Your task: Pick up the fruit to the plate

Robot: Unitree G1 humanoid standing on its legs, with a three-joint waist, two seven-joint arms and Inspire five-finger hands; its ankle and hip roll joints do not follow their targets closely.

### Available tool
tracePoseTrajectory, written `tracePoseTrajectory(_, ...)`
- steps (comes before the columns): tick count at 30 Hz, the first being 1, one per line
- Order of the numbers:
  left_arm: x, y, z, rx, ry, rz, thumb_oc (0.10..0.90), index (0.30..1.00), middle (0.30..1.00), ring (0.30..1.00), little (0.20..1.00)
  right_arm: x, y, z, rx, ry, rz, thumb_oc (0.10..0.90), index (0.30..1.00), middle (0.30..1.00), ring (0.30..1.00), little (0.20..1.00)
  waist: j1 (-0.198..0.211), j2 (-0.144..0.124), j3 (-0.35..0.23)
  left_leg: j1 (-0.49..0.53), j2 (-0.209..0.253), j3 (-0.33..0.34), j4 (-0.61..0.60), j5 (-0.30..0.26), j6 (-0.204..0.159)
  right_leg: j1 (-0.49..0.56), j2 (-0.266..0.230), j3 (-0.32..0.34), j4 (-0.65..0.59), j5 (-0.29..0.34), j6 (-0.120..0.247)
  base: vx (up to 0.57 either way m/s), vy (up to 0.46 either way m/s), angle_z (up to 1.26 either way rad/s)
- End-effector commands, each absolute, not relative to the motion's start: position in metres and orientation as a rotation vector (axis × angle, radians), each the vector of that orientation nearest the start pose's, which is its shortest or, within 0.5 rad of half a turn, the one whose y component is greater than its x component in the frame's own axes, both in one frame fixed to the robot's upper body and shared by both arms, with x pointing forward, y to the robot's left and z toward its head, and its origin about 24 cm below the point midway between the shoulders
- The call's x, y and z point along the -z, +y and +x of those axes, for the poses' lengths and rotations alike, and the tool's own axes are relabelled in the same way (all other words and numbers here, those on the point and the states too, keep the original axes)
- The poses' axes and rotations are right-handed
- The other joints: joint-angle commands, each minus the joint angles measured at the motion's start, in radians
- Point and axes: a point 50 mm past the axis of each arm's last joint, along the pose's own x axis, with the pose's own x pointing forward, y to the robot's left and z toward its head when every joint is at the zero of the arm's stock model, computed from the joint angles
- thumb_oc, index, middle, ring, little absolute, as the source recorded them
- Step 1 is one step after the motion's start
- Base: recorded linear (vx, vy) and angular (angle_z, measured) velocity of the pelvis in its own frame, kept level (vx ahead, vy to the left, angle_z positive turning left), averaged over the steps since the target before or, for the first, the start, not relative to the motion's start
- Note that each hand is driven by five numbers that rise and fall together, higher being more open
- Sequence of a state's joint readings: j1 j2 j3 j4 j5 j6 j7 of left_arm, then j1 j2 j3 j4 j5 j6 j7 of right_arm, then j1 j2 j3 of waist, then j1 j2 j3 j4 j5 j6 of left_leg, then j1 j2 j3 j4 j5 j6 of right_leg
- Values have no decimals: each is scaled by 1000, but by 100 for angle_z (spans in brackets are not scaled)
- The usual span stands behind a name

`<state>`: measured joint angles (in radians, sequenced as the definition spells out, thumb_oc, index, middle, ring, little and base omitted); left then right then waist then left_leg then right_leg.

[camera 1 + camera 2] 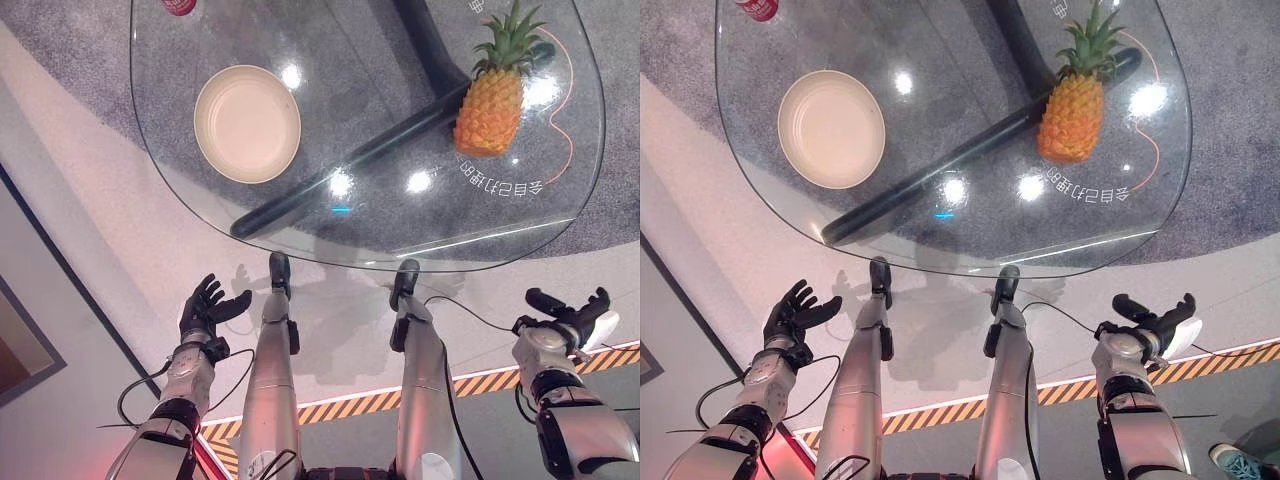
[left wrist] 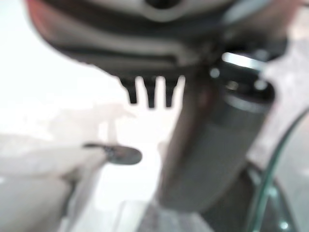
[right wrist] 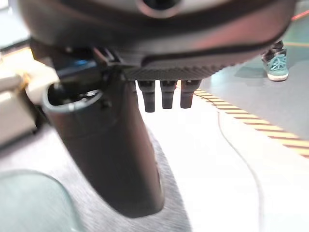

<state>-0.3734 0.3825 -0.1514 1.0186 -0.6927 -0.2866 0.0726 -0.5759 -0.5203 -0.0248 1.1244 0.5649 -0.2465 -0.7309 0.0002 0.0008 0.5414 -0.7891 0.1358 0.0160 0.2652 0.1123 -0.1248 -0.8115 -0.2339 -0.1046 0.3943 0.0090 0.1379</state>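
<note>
1. The left robot hand hangs low beside the glass counter, fingers spread apart and holding nothing.
2. The right robot hand hangs low on the other side, fingers loosely extended and empty.
3. On the counter's left part sits a cream plate, bare.
4. Well apart, toward the right, the pineapple lies on the glass.
5. A red can shows at the far edge.

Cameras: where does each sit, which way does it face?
Left eye view: head, looking down at the glass table with pineapple and plate; left hand and right hand low.
Right eye view: same scene, slightly offset.
Left wrist view: along its hand.
Right wrist view: along its hand, a person's shoe beyond.
Both eye views share the table scene, but only the right one shows the shoe.
</note>
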Motion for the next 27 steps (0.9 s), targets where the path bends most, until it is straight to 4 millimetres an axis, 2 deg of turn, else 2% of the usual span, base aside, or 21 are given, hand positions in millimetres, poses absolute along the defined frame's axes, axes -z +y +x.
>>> tracePoseTrajectory(1,30,286,273,-408,314,-116,800,900,900,900,900,-81,-390,274,1375,-15,46,800,900,900,900,900,25,-17,-21,-46,-23,-21,149,-134,22,1,17,-39,-77,76,10,0,0,0)
tracePoseTrajectory(3,30,286,272,-408,312,-120,800,900,900,900,900,-105,-391,281,1392,-127,94,800,900,900,900,900,26,-18,-21,-44,-24,-20,142,-132,22,3,17,-43,-80,76,9,0,0,0)
tracePoseTrajectory(4,30,285,272,-408,311,-120,800,900,900,900,900,-109,-391,281,1396,-147,100,800,900,900,900,900,26,-18,-21,-43,-25,-20,141,-131,22,3,17,-44,-81,76,9,0,0,0)
tracePoseTrajectory(7,30,282,273,-403,313,-127,800,900,900,900,900,-139,-389,286,1420,-294,151,800,900,900,900,900,25,-16,-21,-43,-28,-19,131,-128,22,1,16,-46,-84,77,8,-5,24,0)
tracePoseTrajectory(14,29,279,274,-405,308,-147,800,900,900,900,900,-186,-370,290,1421,-565,201,800,900,900,900,900,17,-12,-21,-39,-36,-15,113,-123,24,-2,15,-44,-90,75,8,-2,39,1)
tracePoseTrajectory(22,32,273,274,-397,310,-173,800,900,900,900,900,-237,-329,294,1246,-842,125,800,900,900,900,900,8,-3,-21,-38,-42,-7,98,-115,28,-8,11,-38,-96,70,6,6,42,0)
tracePoseTrajectory(27,36,270,270,-397,311,-185,800,900,900,900,900,-252,-302,297,1077,-899,76,800,900,900,900,900,4,1,-21,-35,-45,-1,88,-108,28,-9,10,-33,-98,67,4,6,28,0)
